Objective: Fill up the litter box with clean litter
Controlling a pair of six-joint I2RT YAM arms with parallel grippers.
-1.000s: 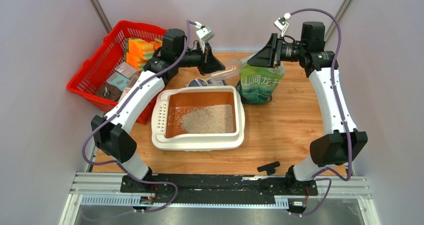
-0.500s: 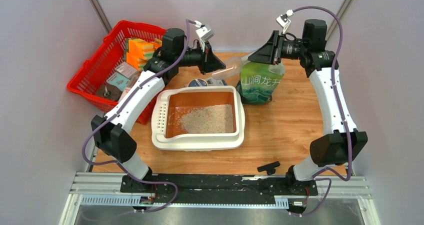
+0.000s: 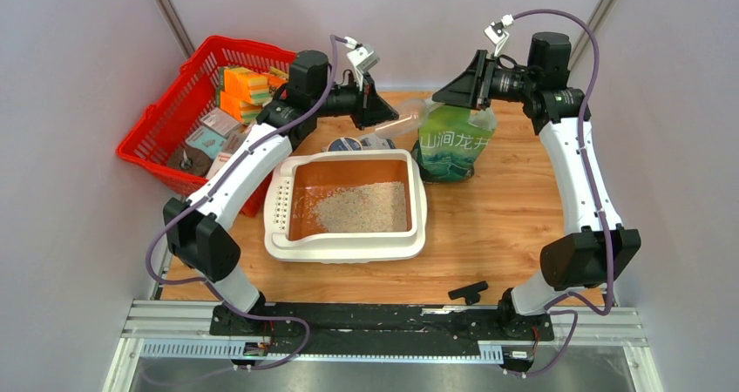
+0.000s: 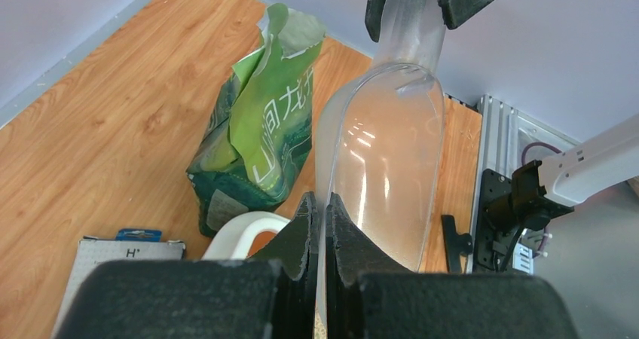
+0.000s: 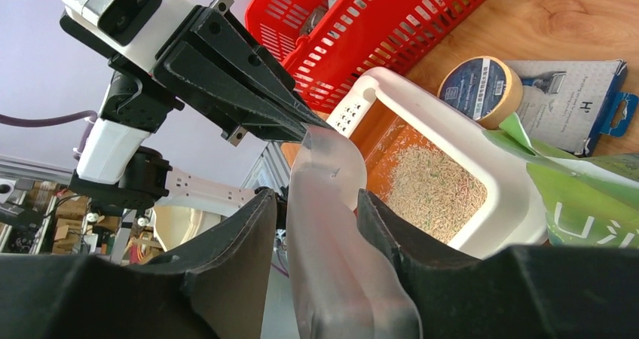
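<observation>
Clear plastic scoop [image 3: 403,118] is seen hung in mid-air over the far side of the table [image 3: 497,235], between both claws. L claw [image 3: 382,118] is pinched narrow on the rim of the scoop's bowl, per L wrist view; nothing else is held by it. R claw [image 3: 440,102] is set approx. half-wide astride the handle. Whether it's actually clamped can't be told, as a sliver of gap is seen on one side in R wrist view. Scoop's long axis is laid L–R, handle twd R claw, bowl twd L claw. Bowl looks empty bar a dusty film.

Litter box [image 3: 349,248] is sat on the table nearer the arm bases than the scoop, below and slightly L of it. A patch of clean litter [image 3: 362,207] is spread over the right and near part of the floor w/ orange bottom bare on the left and far side, so fill is judged partial. Green printed bag [image 3: 453,148] is stood upright just R of the box, seemingly beneath R claw.

Judgement: a refill is prob. next. Bag mouth lies under the handle end, so R arm is nearer the bag, L arm nearer the box. Scoop would need tipping bowl-down to be got in.
</observation>
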